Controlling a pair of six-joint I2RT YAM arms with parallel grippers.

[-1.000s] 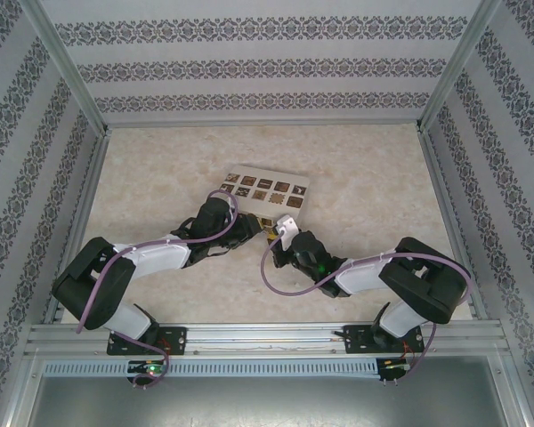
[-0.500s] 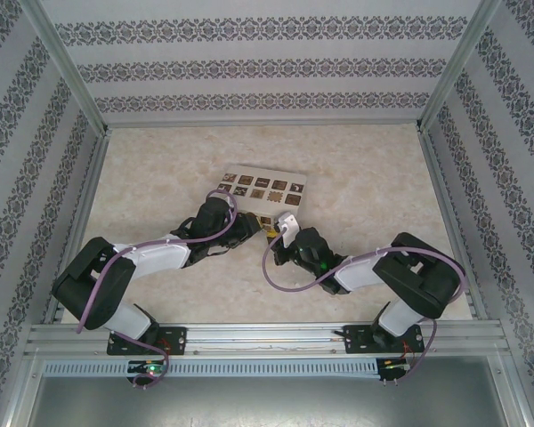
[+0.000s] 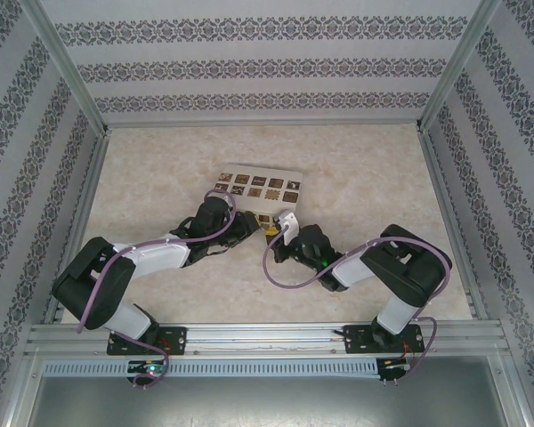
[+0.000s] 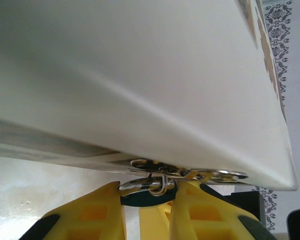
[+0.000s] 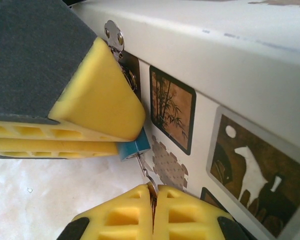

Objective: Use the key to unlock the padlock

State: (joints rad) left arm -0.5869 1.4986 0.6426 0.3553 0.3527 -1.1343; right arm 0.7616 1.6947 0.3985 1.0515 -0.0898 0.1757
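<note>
1. Patterned walls (image 3: 267, 67) enclose a marbled table (image 3: 365, 178); a cream tiled box (image 3: 258, 185) sits mid-table.
2. At the box's near side, the left gripper (image 4: 147, 191) clamps the blue padlock (image 5: 134, 148).
3. Just right of it, the right gripper (image 5: 152, 189), fingers pressed together, pinches the key (image 5: 144, 167), which touches the padlock.

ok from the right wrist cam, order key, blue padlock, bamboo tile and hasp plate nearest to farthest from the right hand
1. key: pinched in the right hand, bottom centre
2. blue padlock: just above, slightly left
3. bamboo tile: higher, centre
4. hasp plate: top left, farthest
</note>
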